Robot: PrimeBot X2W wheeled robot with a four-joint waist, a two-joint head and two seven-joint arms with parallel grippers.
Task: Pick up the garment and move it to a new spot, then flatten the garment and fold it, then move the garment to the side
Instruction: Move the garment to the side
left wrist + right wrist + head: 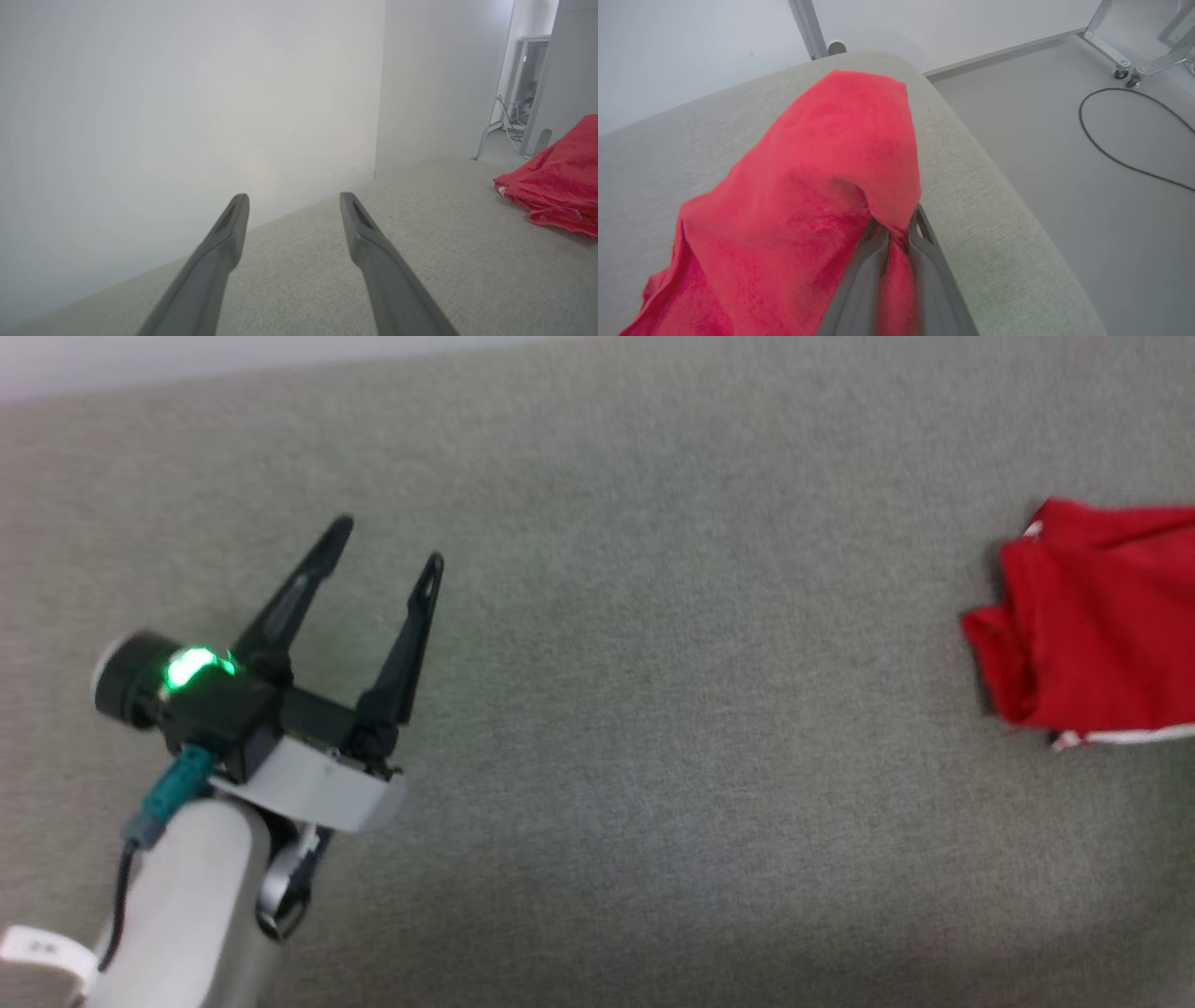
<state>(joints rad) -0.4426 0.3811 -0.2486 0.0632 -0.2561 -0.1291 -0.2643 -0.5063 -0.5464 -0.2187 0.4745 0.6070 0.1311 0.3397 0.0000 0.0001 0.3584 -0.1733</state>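
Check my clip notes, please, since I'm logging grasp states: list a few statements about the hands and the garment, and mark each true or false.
The left hand is open and empty. True.
The right hand is open above the garment. False: it is shut on the garment's red cloth.
The garment lies spread flat. False: it is bunched up.
The left hand touches the garment. False: bare grey cushion separates them.
A black cable lies on the floor. True.

A grey, fabric-covered worktop (pixel 653 756), seemingly padded and rounded at its edge, spans the head view. The red garment (pixel 1092 625) rests bunched on it at the frame's right edge, partly cut off.
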